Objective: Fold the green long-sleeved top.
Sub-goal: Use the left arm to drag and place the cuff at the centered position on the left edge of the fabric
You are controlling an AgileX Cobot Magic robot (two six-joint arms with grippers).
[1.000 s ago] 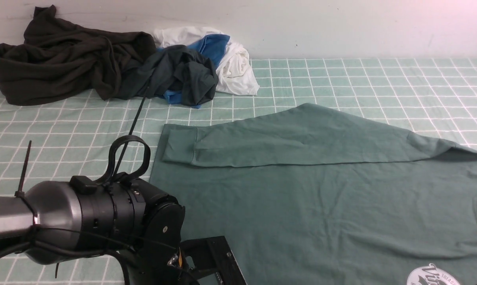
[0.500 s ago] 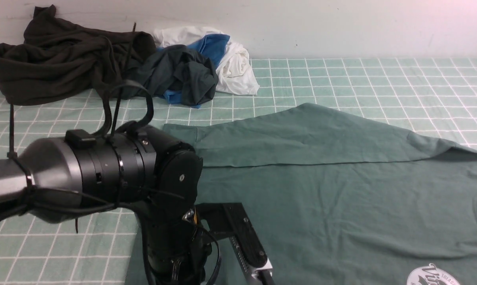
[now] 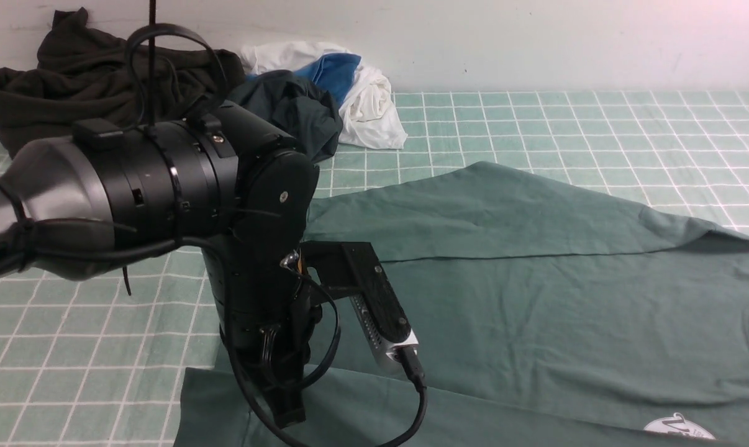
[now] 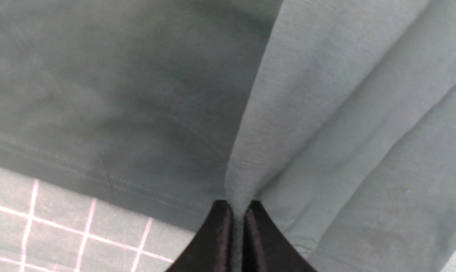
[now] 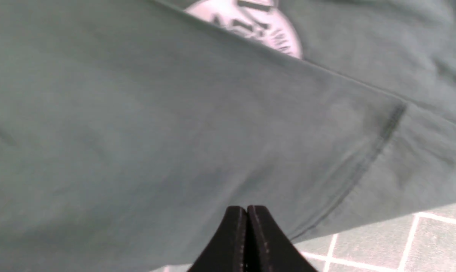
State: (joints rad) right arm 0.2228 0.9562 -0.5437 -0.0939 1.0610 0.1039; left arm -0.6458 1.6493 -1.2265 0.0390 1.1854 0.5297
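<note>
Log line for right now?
left gripper: shut on green top | right gripper: shut, empty | far sleeve: folded inward

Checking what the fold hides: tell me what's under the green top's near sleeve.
Under the sleeve lies the top's body, with part of the round white logo showing past its edge; the rest of the logo is covered.
</note>
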